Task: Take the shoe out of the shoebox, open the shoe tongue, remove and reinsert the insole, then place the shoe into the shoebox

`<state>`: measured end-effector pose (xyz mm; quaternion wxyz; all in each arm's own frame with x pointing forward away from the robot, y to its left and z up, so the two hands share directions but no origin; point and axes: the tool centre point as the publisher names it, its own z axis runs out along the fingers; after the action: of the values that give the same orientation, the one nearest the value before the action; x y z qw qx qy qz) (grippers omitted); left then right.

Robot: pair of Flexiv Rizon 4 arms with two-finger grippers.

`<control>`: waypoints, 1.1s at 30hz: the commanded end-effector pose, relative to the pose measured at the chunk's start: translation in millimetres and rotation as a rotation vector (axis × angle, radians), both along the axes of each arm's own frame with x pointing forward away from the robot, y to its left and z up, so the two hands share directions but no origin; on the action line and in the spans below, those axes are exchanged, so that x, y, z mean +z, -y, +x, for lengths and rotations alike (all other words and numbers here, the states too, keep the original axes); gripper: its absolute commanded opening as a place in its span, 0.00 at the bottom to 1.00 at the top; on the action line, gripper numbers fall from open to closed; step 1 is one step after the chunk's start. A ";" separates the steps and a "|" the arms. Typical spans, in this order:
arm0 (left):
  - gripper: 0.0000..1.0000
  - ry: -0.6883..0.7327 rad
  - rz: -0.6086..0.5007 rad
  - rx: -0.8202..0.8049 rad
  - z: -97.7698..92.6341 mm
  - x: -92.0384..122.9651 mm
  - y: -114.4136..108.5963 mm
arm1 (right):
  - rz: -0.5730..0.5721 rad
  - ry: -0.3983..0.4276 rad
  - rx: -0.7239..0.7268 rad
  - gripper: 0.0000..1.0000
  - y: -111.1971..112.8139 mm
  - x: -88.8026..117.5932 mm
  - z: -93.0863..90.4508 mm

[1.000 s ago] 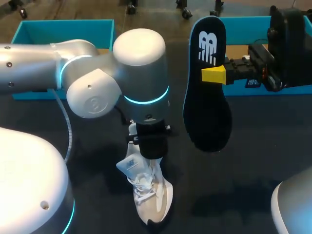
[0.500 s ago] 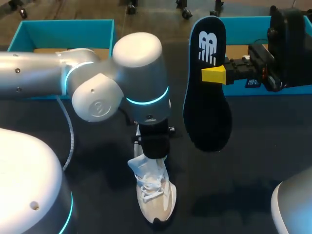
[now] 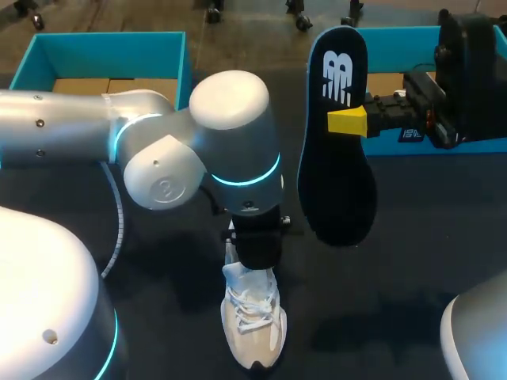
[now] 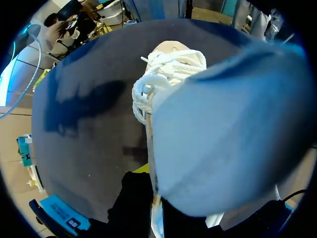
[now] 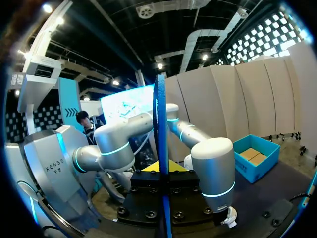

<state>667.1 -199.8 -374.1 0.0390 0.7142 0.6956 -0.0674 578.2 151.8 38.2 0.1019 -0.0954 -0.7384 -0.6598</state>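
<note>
so the right gripper (image 3: 346, 121) is clamped on the black insole (image 3: 337, 182), keeping it upright off the worktop (image 3: 412, 261), while the left gripper (image 3: 255, 261) sits on the white sneaker (image 3: 255, 324) right below it, probably steadying it for reinsertion, can't tell if that one's closed

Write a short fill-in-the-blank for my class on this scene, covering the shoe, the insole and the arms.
1. The right tool holds the insole upright in the air; the insole is ____ in colour.
2. The white shoe rests on the dark ____.
3. The arm standing over the white shoe comes in from the head view's ____ side.

Missing words: black; table; left.
</note>
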 end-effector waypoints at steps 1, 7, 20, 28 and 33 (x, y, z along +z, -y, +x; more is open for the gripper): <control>0.00 -0.015 -0.002 -0.011 2.6 -7.4 6.4 | -0.002 -0.002 0.005 0.00 -4.0 0.7 3.7; 0.22 -0.012 -0.024 -0.014 4.0 -6.4 7.6 | -0.002 -0.002 0.005 0.00 -4.0 0.7 3.7; 1.00 -0.032 -0.232 -0.021 21.1 41.0 -5.8 | -0.002 -0.002 0.005 0.00 -4.0 0.7 3.7; 1.00 -0.057 -0.493 -0.028 30.6 91.6 -11.1 | -0.002 -0.002 0.005 0.00 -4.0 0.7 3.7; 1.00 -0.092 -0.667 -0.060 36.1 118.1 -14.9 | -0.002 -0.002 0.005 0.00 -4.0 0.7 3.7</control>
<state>700.9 -209.4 -275.9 0.1687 0.7027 0.6475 -0.2419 578.2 151.8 38.2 0.1019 -0.0954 -0.7384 -0.6598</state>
